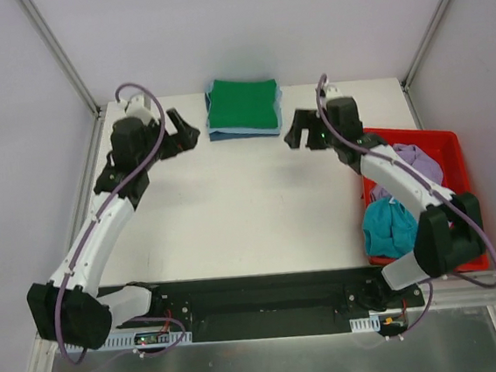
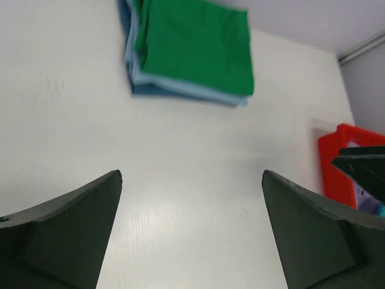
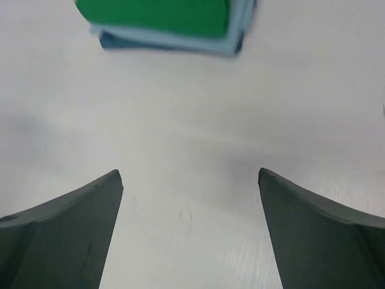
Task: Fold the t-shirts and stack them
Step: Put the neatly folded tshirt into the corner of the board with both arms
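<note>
A folded dark green t-shirt [image 1: 242,104] lies on top of a folded light blue one [image 1: 245,133] in a stack at the table's far middle. The stack also shows in the left wrist view [image 2: 195,45] and the right wrist view [image 3: 162,15]. A lilac t-shirt [image 1: 418,162] and a teal t-shirt [image 1: 389,228] lie crumpled in the red tub [image 1: 442,145]. My left gripper [image 1: 186,139] is open and empty, left of the stack. My right gripper [image 1: 296,136] is open and empty, right of the stack. Both hang over bare table.
The red tub stands at the table's right edge, and its corner shows in the left wrist view [image 2: 337,162]. Metal frame posts [image 1: 60,55] rise at the back corners. The arm bases sit on a black rail [image 1: 259,304] at the near edge.
</note>
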Tool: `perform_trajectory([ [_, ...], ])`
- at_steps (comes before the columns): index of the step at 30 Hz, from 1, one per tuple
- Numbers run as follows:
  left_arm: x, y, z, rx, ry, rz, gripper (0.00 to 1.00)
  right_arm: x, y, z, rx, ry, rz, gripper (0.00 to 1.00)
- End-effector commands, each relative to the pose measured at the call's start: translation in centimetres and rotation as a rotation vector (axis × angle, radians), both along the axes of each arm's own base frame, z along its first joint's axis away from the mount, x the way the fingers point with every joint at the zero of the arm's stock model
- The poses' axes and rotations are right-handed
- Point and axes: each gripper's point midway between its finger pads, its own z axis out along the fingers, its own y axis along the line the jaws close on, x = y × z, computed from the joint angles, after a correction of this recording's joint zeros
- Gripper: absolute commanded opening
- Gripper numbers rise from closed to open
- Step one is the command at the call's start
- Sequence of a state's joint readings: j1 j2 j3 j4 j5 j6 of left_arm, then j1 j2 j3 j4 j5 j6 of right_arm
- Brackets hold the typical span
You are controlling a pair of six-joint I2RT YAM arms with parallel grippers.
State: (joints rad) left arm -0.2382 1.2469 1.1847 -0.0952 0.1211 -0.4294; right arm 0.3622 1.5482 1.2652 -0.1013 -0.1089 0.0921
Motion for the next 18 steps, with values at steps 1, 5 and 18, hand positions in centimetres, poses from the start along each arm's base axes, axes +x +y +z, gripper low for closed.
perform_trajectory([
  [1,-5.0,1.8,-10.8,-0.037,0.237,0.129,0.99,-6.3,-2.1,-3.6,-0.035,-0.033,-0.014,0.96],
  [5,-9.7,2.7,-16.3,-0.087,0.331,0.173,0.99,-11.8,-3.6,-7.5,-0.003,0.005,-0.037,0.96],
  [18,-14.8,3.2,-19.8,-0.152,0.329,0.173,0.99,-15.7,-5.6,-10.9,0.091,-0.076,-0.102,0.96],
])
